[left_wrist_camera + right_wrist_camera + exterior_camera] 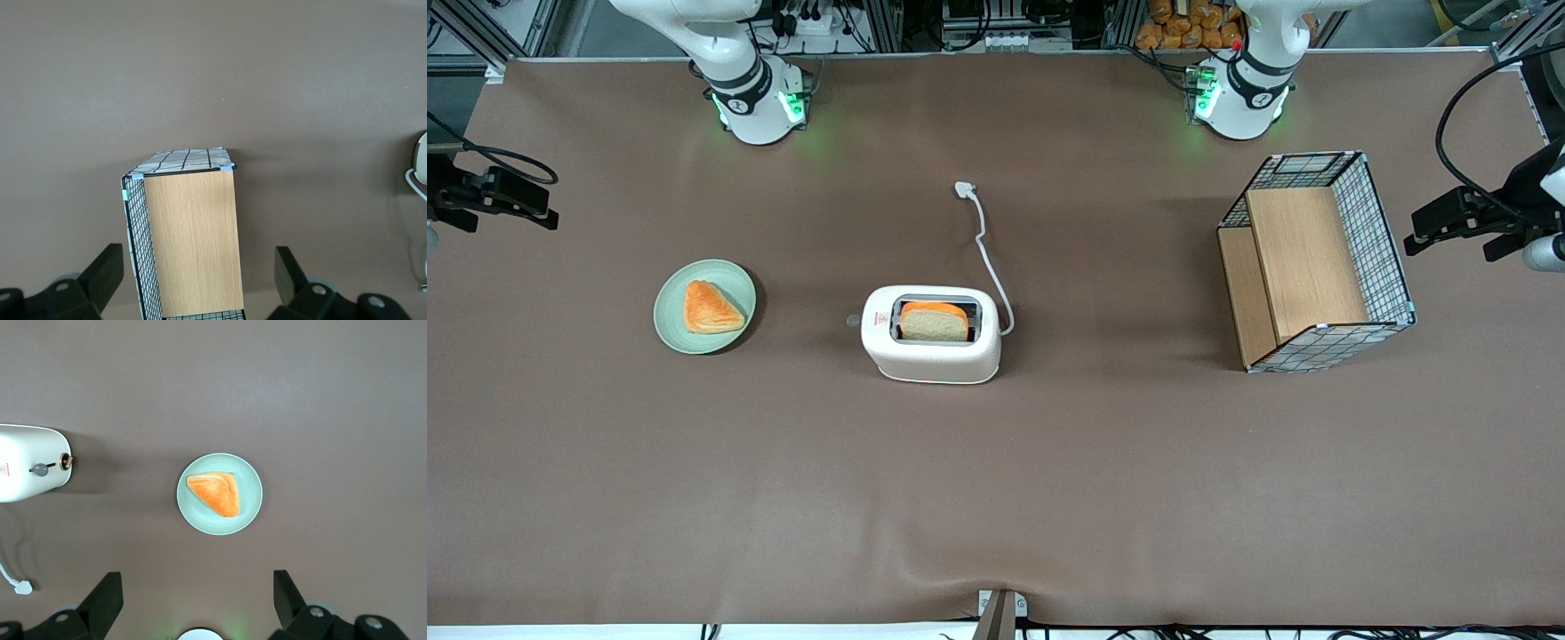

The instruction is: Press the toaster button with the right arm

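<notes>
Near the middle of the brown-covered desk (996, 498): white rounded single-slot toaster (931, 354), standing upright, long side toward the front camera, red triangle sticker (879, 319) on top at the end facing the working arm. Sticking out of that same short end, small round greyish button (853, 320), untouched, nothing against it. In the slot, slice of bread with an orange-brown crust (934, 322), sitting high enough to show above the rim. From the toaster's other end, thin white cord (993, 267) curving away from the front camera to a white plug (964, 188) lying loose on the desk.

Beside the toaster, toward the working arm's end and apart from it: pale green round plate (669, 331) carrying a golden triangular pastry (711, 307). Well off toward the parked arm's end: black wire basket with light wooden panels (1385, 240), tipped on its side.

At the working arm's end of the desk, raised above the surface and well apart from toaster and button: slim black gripper (197, 577) of the white right arm (729, 53), fingers (107, 597) spread wide, holding nothing, looking down on plate and pastry.
</notes>
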`<move>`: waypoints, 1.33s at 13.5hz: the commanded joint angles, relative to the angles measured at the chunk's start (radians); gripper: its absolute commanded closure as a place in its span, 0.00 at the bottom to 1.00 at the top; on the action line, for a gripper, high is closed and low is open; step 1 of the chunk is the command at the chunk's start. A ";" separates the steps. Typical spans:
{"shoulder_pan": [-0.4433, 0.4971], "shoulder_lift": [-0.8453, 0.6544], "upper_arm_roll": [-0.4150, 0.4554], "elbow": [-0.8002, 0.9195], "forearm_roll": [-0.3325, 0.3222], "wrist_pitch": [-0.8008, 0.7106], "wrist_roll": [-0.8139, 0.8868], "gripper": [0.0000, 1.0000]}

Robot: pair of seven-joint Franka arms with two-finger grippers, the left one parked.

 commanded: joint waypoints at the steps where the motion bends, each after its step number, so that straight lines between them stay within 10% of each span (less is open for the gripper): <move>1: -0.019 0.002 0.014 0.009 -0.005 -0.008 -0.004 0.00; 15: -0.005 0.015 0.016 -0.001 -0.004 -0.056 -0.004 0.00; 18: 0.007 0.032 0.016 -0.006 0.021 -0.056 -0.003 0.40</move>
